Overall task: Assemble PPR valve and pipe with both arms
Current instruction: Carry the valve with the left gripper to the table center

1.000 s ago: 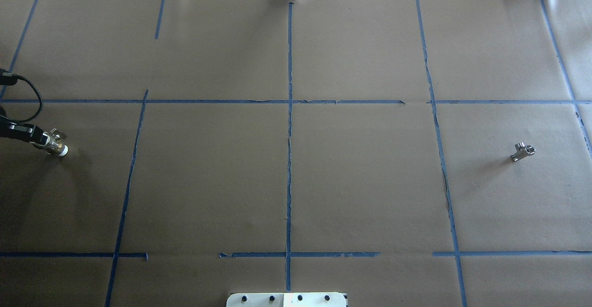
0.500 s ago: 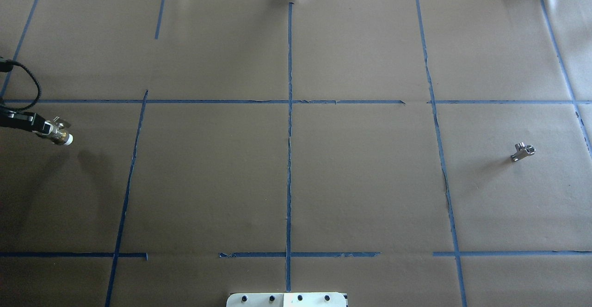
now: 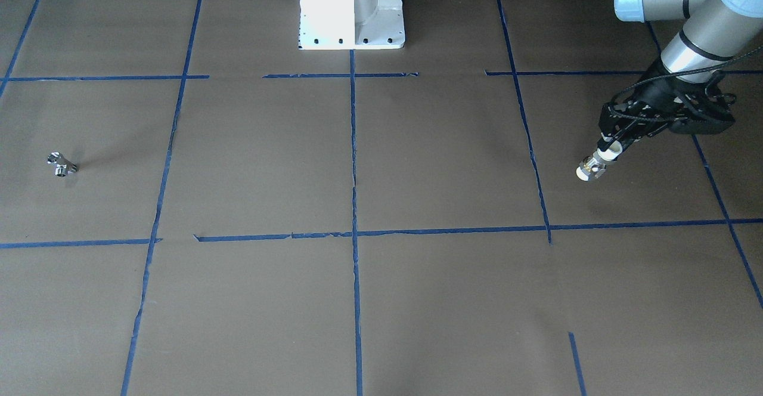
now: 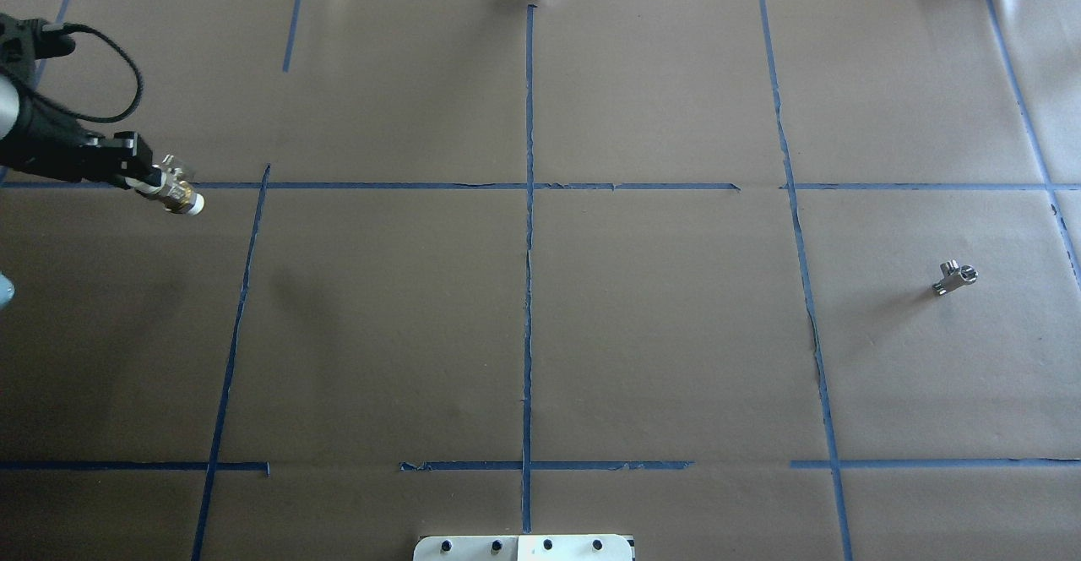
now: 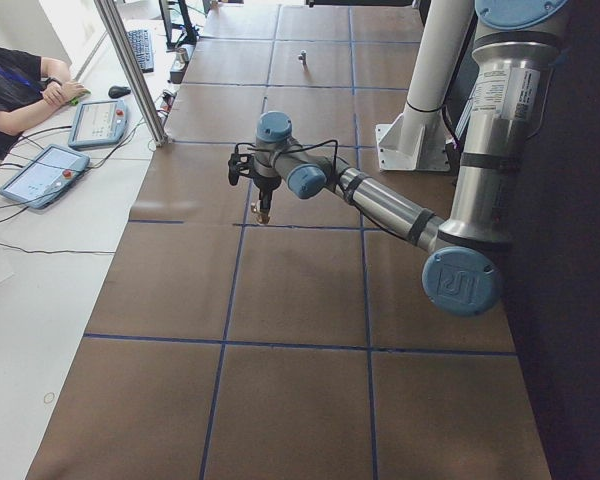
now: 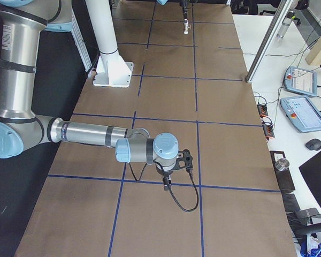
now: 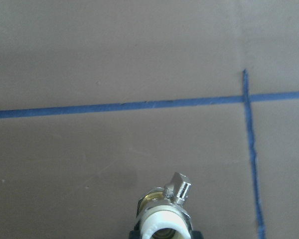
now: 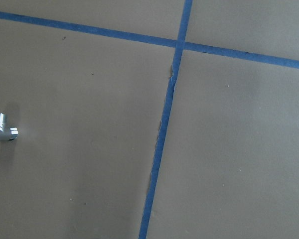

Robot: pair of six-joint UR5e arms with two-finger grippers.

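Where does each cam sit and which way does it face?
Front-facing: across the table, facing the robot; shows pedestal, left arm, left pincer shut on the valve.
Overhead: behind the robot, looking forward and down; left pincer at view's left.
Exterior left: table end, looking along it; left arm near.
Exterior right: opposite end; right arm near.
Left wrist: looks down past the held valve.
Right wrist: looks down at the table; no pincer shows.
Shared: front-facing and overhead both show the loose chrome fitting.
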